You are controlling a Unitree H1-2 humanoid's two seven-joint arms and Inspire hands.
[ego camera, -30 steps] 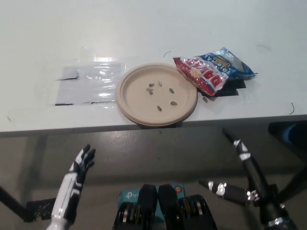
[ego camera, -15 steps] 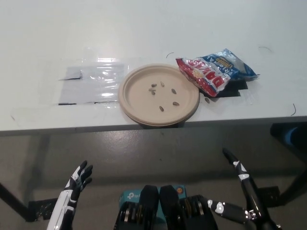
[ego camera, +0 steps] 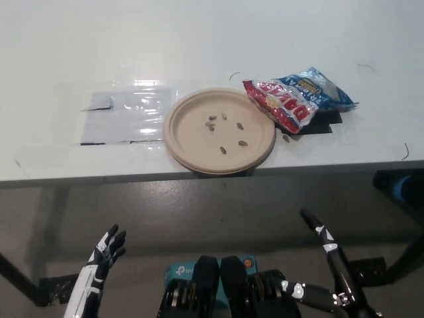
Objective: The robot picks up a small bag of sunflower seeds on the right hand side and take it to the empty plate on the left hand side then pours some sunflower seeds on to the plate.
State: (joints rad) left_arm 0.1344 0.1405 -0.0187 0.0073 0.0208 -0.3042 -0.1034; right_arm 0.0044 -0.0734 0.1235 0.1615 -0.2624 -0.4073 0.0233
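Seeds are on the plate (ego camera: 192,142) at the counter's (ego camera: 199,40) front edge, so the pour looks done and this reads as the wrap-up. A handful of sunflower seeds (ego camera: 224,130) sits mid-plate, one stray beside the rim. The seed bag (ego camera: 295,99) lies flat just right of the plate, its near corner touching or overlapping the rim, atop a dark patch. Both hands hang below the front edge, well apart from the bag: white left hand (ego camera: 106,250) lower left, fingers spread and empty; black right hand (ego camera: 324,265) lower right, fingers apart, holding nothing. Next, I'd judge, nothing beyond resting.
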